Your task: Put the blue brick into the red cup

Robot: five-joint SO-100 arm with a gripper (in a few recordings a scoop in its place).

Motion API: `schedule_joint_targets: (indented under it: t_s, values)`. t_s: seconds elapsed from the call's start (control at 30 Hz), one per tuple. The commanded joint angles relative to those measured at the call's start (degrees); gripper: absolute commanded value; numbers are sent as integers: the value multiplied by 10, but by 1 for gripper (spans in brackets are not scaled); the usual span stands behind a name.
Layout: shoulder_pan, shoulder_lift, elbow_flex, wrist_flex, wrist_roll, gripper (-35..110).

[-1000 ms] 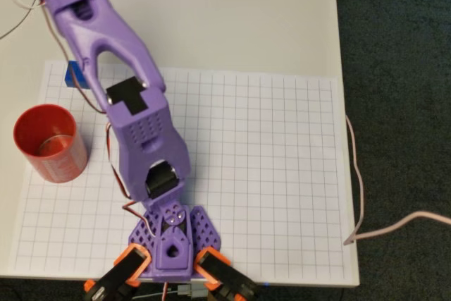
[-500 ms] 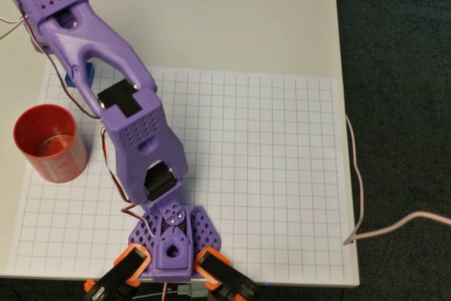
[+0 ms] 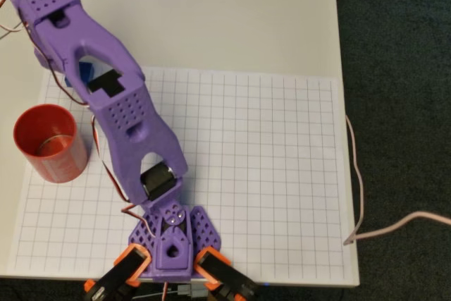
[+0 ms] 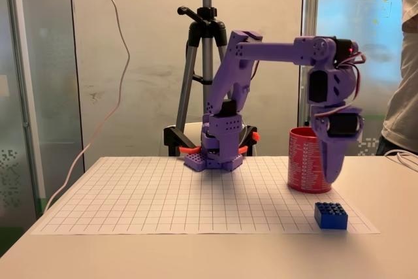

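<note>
Brick (image 4: 330, 215), lower right of the fixed view: small, blue, studded top, flat on the grid mat (image 4: 163, 200), unheld. Cup (image 4: 309, 160) stands just behind it, upright. Gripper (image 4: 332, 171) hangs above the brick, fingers pointing down; opening cannot be told. Risk: an off-centre descent could nudge the brick or tip the nearby cup.

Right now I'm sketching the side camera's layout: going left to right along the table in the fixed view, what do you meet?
Purple arm base → red cup → blue brick.
</note>
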Motion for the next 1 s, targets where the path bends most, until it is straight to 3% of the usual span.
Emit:
schedule_joint_targets:
  t_s: [0.0,0.3,0.37,0.43,0.97]
  values:
    - [-9,21,-36,-7,-7,0]
    - [-7,26,-36,-18,-18,2]
    - [-7,32,-33,-10,-21,37]
    - [-4,41,-28,-5,-16,50]
    - [5,14,31,-29,4,52]
